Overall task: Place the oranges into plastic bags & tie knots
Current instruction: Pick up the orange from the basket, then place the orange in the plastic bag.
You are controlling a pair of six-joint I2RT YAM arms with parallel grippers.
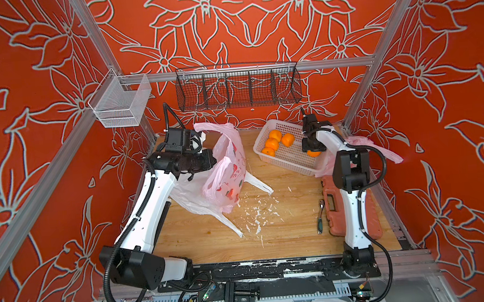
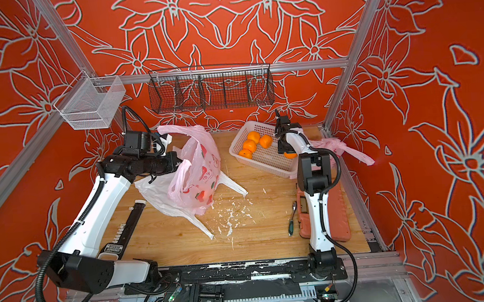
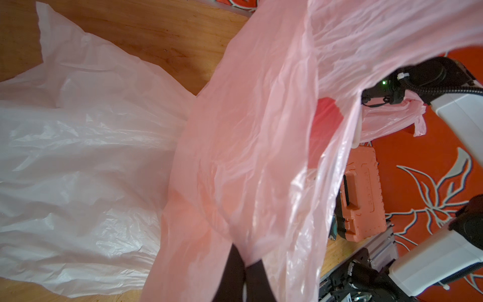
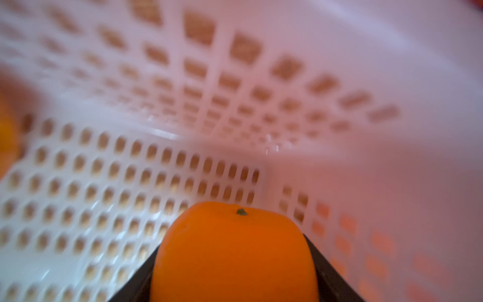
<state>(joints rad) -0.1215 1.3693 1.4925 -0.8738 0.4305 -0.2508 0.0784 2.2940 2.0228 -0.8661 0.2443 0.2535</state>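
Wood table (image 1: pixel 284 236). White bag (image 1: pixel 191 199) lay flat at L side, pink bag (image 1: pixel 230 170) stood on it, mouth open; L gripper (image 3: pixel 244 261) pinched shut on its handle, held up. Basket (image 1: pixel 290 157) back R w/ four oranges (image 1: pixel 272 144) loose inside. R gripper (image 4: pixel 235 261) clamped a fifth orange (image 4: pixel 235 235) low inside basket.

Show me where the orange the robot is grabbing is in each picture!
In a top view: the orange is in the right part of the white basket.
In a top view: the same spot.
Left wrist: not in it.
Right wrist: bottom middle, between the right gripper's fingers.
Shared landmark: the white basket, in both top views and the right wrist.
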